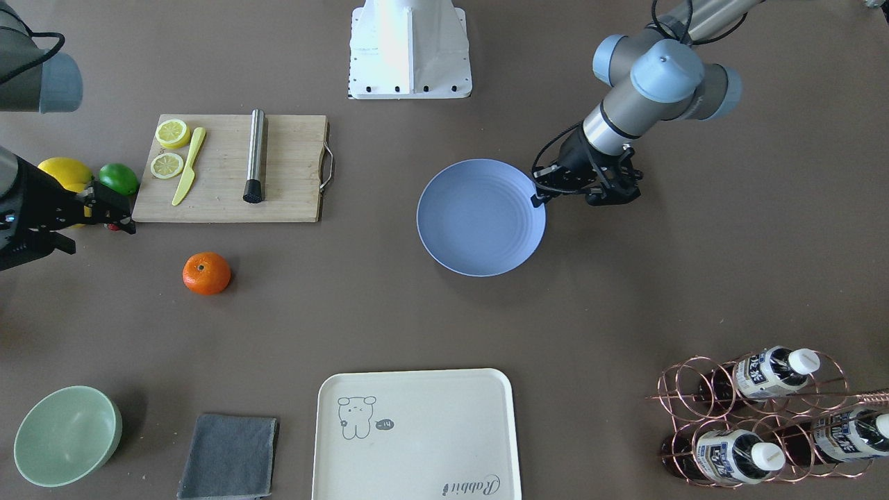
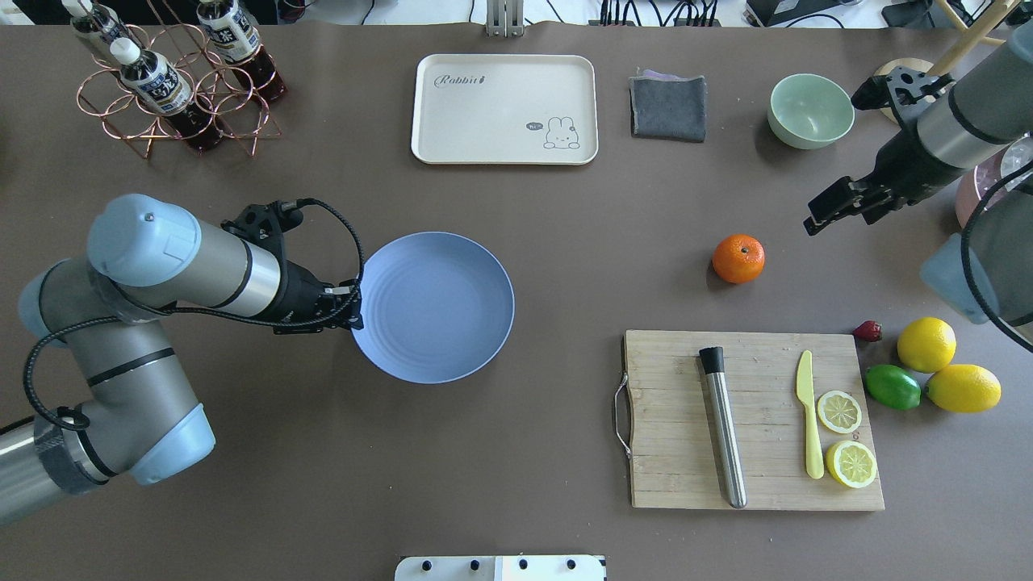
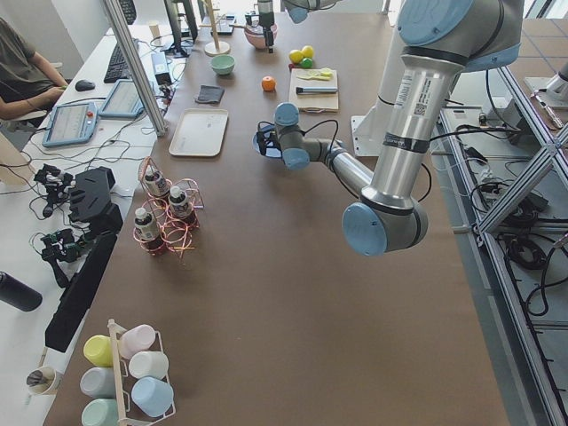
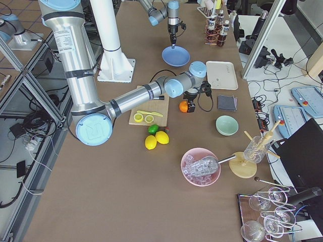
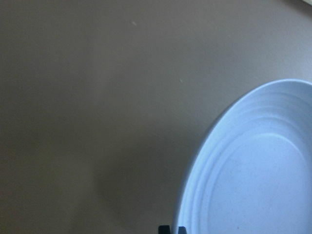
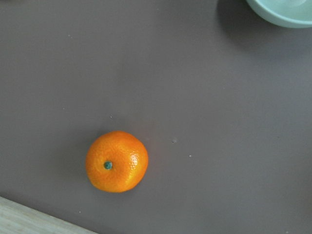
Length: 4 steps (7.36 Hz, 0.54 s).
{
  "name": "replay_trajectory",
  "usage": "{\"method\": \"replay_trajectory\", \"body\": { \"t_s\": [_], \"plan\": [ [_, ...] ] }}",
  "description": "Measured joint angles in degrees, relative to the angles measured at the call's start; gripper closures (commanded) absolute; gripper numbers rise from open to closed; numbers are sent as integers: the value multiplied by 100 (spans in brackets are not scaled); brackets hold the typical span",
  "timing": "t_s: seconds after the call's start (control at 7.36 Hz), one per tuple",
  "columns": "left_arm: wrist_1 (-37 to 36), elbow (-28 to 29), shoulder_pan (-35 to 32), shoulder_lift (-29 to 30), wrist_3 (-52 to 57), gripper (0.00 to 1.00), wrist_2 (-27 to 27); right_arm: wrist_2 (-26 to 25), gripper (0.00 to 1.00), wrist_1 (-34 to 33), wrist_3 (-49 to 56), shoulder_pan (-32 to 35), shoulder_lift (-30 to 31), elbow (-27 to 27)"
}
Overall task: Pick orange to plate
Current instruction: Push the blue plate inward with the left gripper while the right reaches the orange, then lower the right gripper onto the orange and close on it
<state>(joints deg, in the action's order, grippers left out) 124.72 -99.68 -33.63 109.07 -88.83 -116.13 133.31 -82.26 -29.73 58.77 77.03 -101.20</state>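
The orange (image 2: pixel 738 258) sits alone on the brown table (image 2: pixel 565 242), stem dimple up, on the robot's right half. It is near the far edge of the cutting board (image 2: pixel 678 363) but apart from it, with a strip of tabletop between. In the right wrist view the board's pale edge cuts the bottom-left corner and the rim of the green bowl (image 2: pixel 810 110) clips the top right. The orange lies between them, nearer the board.

The right gripper (image 2: pixel 813 222) hangs above the table, out past the orange on its outer side and apart from it. In the front-facing view its fingers look parted, with nothing between them. The wrist view shows no fingertips at all.

From the orange, open tabletop runs toward the middle to the rim of the plate (image 2: pixel 436 307). The blue plate is held up off the table by the left gripper, well apart from the orange, and its face is bare.

The left gripper (image 2: pixel 353 305) is right at the plate's near-left rim. Its fingertips (image 5: pixel 164 228) are drawn close, with only a sliver of gap. They nip the rim.

Two lemons (image 2: pixel 926 344) and a lime (image 2: pixel 892 386) cluster just past the board's outer end.
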Motion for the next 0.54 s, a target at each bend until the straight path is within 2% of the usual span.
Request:
{"method": "replay_trajectory", "body": {
  "t_s": [0.54],
  "plan": [
    [0,506,528,764,-414,100,554,-611,2,230,-754,-654,-475,418]
  ]
}}
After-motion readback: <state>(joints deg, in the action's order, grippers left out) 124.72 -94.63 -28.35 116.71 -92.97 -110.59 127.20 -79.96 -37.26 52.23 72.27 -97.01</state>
